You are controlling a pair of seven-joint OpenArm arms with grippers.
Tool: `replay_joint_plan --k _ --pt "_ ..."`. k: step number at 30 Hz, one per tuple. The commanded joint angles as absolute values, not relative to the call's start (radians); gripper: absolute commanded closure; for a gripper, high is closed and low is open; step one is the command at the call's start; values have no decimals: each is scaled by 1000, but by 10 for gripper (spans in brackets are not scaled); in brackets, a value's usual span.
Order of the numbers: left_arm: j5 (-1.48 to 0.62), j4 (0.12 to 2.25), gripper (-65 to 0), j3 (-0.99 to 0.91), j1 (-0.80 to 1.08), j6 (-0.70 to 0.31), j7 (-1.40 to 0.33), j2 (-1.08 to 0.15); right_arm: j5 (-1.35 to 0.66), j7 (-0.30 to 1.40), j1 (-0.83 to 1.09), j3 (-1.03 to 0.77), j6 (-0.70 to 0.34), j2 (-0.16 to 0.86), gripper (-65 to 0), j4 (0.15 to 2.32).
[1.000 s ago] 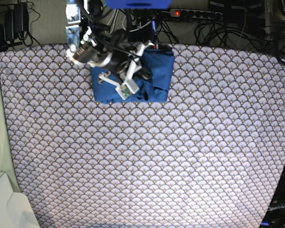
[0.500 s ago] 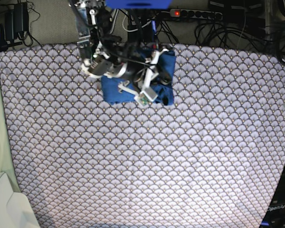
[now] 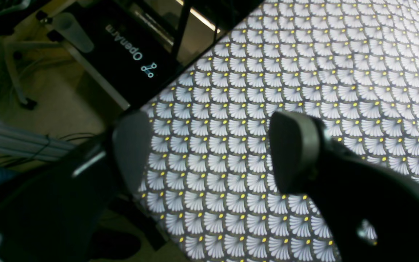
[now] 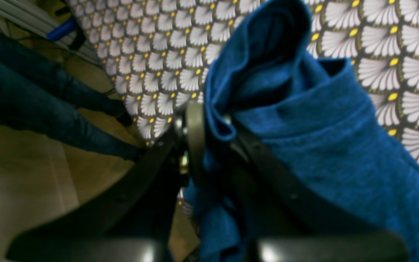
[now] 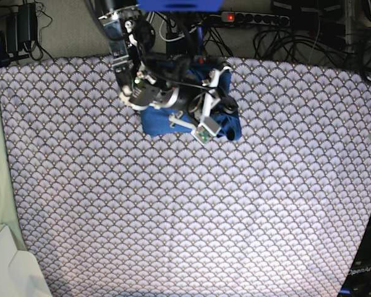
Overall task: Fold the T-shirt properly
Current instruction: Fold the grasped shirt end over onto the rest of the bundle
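T-shirt (image 5: 226, 124) sits bunched up at the far edge of the counter (image 5: 185, 204). Right hand (image 4: 213, 145) pinches its blue cloth. Left hand (image 3: 209, 153) is wide apart, holding nothing.

Right arm (image 5: 142, 74) reaching down from top centre of the base view, right gripper (image 4: 213, 145) pinched tight on blue cloth, left gripper (image 3: 209, 153) at right edge of frame, jaws spread wide, nothing between them
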State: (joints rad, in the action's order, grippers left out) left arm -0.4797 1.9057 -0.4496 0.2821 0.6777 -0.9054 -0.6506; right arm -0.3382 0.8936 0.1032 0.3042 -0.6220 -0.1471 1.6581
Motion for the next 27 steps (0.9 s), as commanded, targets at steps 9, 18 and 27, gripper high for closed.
replay_joint_plan --k 9,18,27 --pt "-475 1926 -499 -460 272 698 -900 -671 -355 872 96 306 -622 -157 0 1667" --pt "-475 1928 -499 -460 272 698 -900 -671 -355 866 91 306 -622 -148 0 1580" --pt "-475 1929 -499 -460 274 698 -900 -671 -361 831 94 303 -622 -58 0 1589"
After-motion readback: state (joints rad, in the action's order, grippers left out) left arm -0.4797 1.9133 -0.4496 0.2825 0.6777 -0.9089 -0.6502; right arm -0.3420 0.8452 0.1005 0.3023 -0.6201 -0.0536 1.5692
